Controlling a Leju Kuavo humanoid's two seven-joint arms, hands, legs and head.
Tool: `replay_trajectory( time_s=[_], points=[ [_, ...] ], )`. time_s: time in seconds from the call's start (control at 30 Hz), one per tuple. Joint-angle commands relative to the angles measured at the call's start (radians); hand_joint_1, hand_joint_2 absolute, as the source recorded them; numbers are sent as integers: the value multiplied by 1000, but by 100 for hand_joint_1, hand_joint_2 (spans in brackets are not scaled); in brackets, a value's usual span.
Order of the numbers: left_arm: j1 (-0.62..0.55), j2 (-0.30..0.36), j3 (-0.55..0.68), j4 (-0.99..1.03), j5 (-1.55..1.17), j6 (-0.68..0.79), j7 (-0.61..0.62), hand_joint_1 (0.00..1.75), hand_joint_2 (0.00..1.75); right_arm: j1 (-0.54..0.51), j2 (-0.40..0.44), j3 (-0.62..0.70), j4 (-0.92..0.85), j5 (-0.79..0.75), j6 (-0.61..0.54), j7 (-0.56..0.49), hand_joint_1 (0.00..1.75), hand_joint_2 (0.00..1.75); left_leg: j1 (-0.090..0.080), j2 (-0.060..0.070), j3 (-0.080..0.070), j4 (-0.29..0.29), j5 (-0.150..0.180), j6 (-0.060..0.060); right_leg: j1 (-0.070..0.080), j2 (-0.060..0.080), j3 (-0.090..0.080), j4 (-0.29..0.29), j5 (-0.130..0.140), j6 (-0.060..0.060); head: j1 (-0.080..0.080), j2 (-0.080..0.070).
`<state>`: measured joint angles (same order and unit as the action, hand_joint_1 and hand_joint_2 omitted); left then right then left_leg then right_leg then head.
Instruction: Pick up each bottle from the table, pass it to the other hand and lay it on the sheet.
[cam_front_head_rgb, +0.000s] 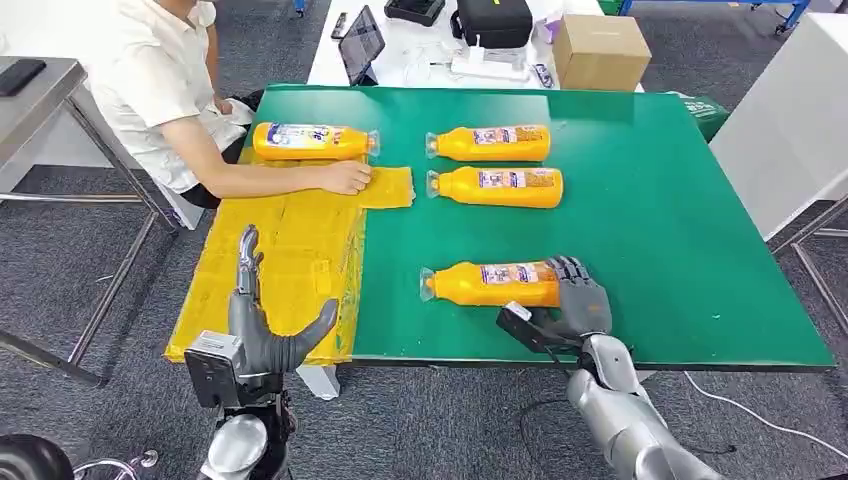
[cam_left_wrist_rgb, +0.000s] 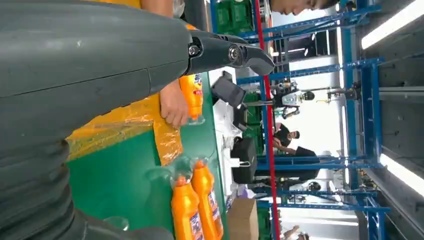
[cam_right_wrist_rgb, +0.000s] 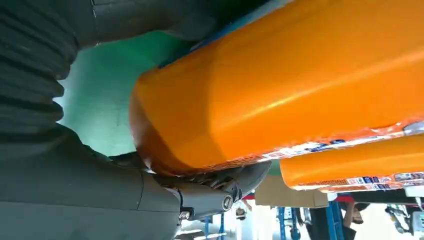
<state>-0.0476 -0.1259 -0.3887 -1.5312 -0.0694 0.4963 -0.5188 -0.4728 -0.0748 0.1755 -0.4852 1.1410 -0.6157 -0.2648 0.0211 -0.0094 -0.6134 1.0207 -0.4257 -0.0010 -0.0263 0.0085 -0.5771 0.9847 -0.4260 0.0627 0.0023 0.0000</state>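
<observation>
Four orange bottles lie on their sides on the green surface (cam_front_head_rgb: 650, 220), caps pointing left except on the one by the person's hand, which points right. At far left a person (cam_front_head_rgb: 160, 90) in a white shirt sits beside the surface, one hand (cam_front_head_rgb: 347, 177) resting on the yellow sheet (cam_front_head_rgb: 280, 250), which covers the left part of the surface and hangs over its front edge. First bottle (cam_front_head_rgb: 312, 141) lies at the sheet's far edge, just beyond that person's hand. Left robot hand (cam_front_head_rgb: 262, 320) hovers over the sheet's near end, holding nothing, fingers straight and apart, thumb stuck out to the side, well apart from every bottle; left wrist view shows the same spread fingers with the person's hand and that bottle beyond them.

Centre: two bottles, the far one (cam_front_head_rgb: 490, 143) and the one just nearer (cam_front_head_rgb: 497, 187), lie parallel and close together on bare green, right of the sheet. The near bottle (cam_front_head_rgb: 492, 284) lies alone toward the front edge, clear of the sheet. Right robot hand (cam_front_head_rgb: 570, 305) is at this bottle's base end, fingers draped over the top and thumb below it; right wrist view shows the orange body filling the space between thumb and fingers, fingers wrapped against it. Bottle is touching the green.

Behind the surface, on a white table: a tablet (cam_front_head_rgb: 361, 42), a black bag (cam_front_head_rgb: 494, 20) and a cardboard box (cam_front_head_rgb: 600, 50).
</observation>
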Motion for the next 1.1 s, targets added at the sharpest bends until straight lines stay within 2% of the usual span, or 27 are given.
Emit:
replay_trajectory(
  time_s=[0.03, 0.1, 0.13, 0.17, 0.33, 0.43, 0.5, 0.53, 0.6, 0.67, 0.83, 0.93, 1.03, 1.1],
  points=[
    [-52, 29, -33, 95, 33, -81, 30, 0, 175, 30, 18, -15, 91, -120, 40, -122, 175, 175, 0, -2, 2, -1, 0, 1, 1, -2, 4, -1, 0, -2, 0, 0],
    [-45, 21, -20, 94, 64, -96, 28, 0, 175, 35, 26, -35, 83, -166, 41, -166, 175, 175, 1, -1, 4, -2, 0, 1, 1, -2, 4, -2, 0, -2, 0, 0],
    [-33, 4, 8, 89, 124, -108, 26, 0, 175, 46, 45, -80, 58, -248, 55, -233, 175, 175, 1, -2, 5, -3, 1, 2, 2, -4, 6, -4, 0, -5, 0, 0],
    [-25, -6, 25, 88, 155, -111, 29, 0, 175, 50, 53, -94, 49, -274, 51, -255, 175, 175, 1, 0, 5, -2, 0, 1, 2, -2, 5, -2, 0, -3, 0, 0],
    [-20, -3, 28, 89, 160, -112, 26, 0, 175, 51, 58, -93, 47, -276, 50, -256, 175, 175, 1, 2, 5, -2, 0, 1, 2, 0, 5, -2, 0, -3, 0, 0],
    [16, -34, 65, 128, 284, -123, 77, 0, 175, 77, 82, -135, -18, -387, 7, -353, 175, 175, 1, 0, 5, -2, 0, 1, 1, -2, 6, -2, 0, -3, 0, 0],
    [48, -36, 47, 176, 349, -160, 81, 0, 175, 103, 104, -157, -96, -499, 43, -410, 175, 175, 0, 2, 6, -2, 0, 1, 1, 0, 6, -2, 0, -2, 1, 0],
    [58, -38, 43, 181, 353, -163, 71, 0, 175, 104, 106, -153, -104, -502, 44, -408, 175, 175, 1, 2, 7, -4, 0, 2, 2, 0, 7, -4, 1, -5, 0, 0],
    [61, -23, 11, 209, 384, -188, 75, 0, 175, 133, 123, -174, -198, -627, 113, -433, 175, 175, 0, 3, 6, -3, -1, 1, 1, 1, 5, -2, 0, -3, 0, 0],
    [72, -17, 6, 199, 412, -172, 56, 0, 175, 165, 129, -165, -299, -715, 129, -433, 175, 175, 0, 3, 3, -2, -1, 1, 1, 1, 3, -1, -1, -3, 0, 0],
    [69, -6, -20, 169, 438, -200, 83, 0, 175, 236, 147, -119, -477, -805, 202, -416, 175, 175, 0, 2, 0, -1, -2, 2, 1, -1, 1, 0, -2, -5, 0, 0],
    [45, 25, -48, 222, 508, -318, 161, 0, 175, 249, 169, -59, -486, -832, 277, -399, 175, 175, 0, 0, -3, -1, -1, 1, 1, 0, -1, 0, -1, -2, 0, 0],
    [43, 25, -46, 229, 511, -323, 159, 0, 175, 248, 173, -55, -482, -834, 273, -399, 175, 175, 1, 2, 0, -2, -2, 1, 2, 1, 1, -2, -1, -5, 0, 0],
    [39, 31, -50, 238, 533, -363, 170, 0, 175, 242, 176, -35, -468, -850, 312, -402, 175, 175, 0, 2, -2, -1, -1, 1, 1, 1, -1, -1, -1, -4, 0, 0]
  ],
)
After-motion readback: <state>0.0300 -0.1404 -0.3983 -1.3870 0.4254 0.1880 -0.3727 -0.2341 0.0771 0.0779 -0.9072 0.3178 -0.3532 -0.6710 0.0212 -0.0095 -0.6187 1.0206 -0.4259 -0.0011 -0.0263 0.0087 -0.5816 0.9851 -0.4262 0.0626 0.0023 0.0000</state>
